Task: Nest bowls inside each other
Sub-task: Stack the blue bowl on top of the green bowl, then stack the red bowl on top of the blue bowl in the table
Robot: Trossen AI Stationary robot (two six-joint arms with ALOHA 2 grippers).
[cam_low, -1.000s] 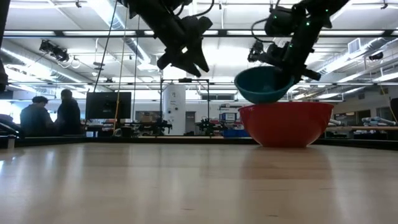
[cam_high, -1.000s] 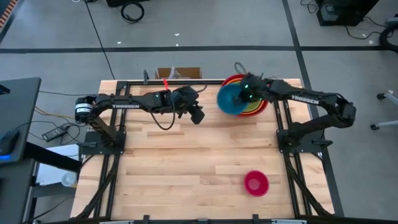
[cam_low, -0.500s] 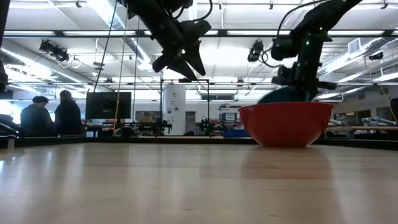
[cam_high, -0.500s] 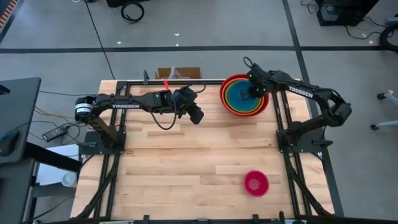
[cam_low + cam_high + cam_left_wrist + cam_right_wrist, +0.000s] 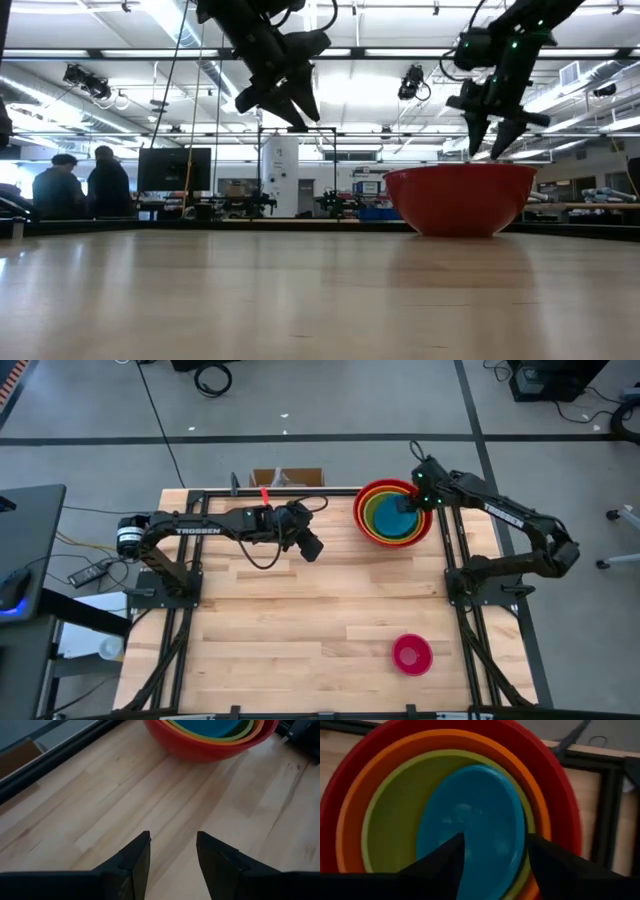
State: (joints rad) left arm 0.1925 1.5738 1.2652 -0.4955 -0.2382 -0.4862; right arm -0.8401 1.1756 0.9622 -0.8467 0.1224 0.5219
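Note:
At the table's far right stands a stack of bowls: a red bowl [image 5: 366, 500] outermost, then orange, then green, and a blue bowl [image 5: 385, 515] innermost, resting inside the green one [image 5: 395, 820]. A small pink bowl [image 5: 412, 653] sits alone near the front right. My right gripper [image 5: 413, 503] hangs open just above the stack's right part [image 5: 492, 135], fingers pointing down over the blue bowl [image 5: 480, 815], touching nothing. My left gripper [image 5: 312, 547] hovers open above bare wood left of the stack [image 5: 172, 845], slanting down.
A cardboard box [image 5: 287, 477] sits behind the table's far edge. Black frame rails [image 5: 455, 550] run along both sides. Bare wood [image 5: 300, 620] spans the middle and front left. In the low view, people [image 5: 85, 185] stand in the room far behind.
My right gripper carried the tilted blue bowl from over the stack's left rim toward the table's right edge, set it into the green bowl, opened and let go, then rose slightly clear. The blue bowl now lies nested but tilted. My left gripper tipped a little.

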